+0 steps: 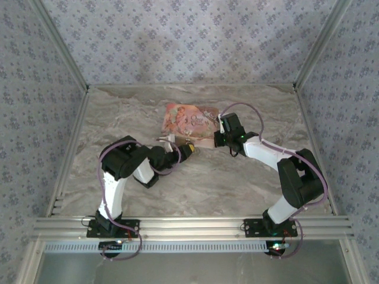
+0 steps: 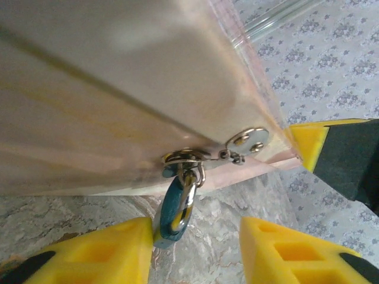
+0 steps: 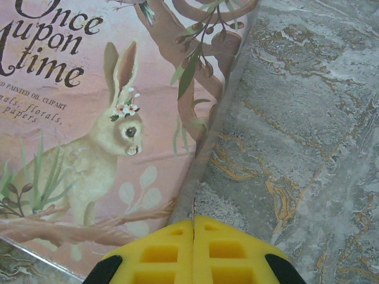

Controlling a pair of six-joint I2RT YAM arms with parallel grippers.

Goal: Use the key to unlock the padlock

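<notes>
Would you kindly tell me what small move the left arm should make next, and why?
Probably close the left gripper on the padlock: its blue body hangs from a metal ring on the pouch between the open yellow fingers, while the right gripper, shut, seems to pinch the pouch edge.

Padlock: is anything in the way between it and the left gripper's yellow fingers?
Nothing visible. The padlock hangs from the pouch just ahead of the open left gripper, close beside one finger.

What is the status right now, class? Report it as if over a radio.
Left tool open, padlock between its fingers. Right tool shut on pouch edge. Padlock hangs from metal ring; nothing blocking it.
</notes>
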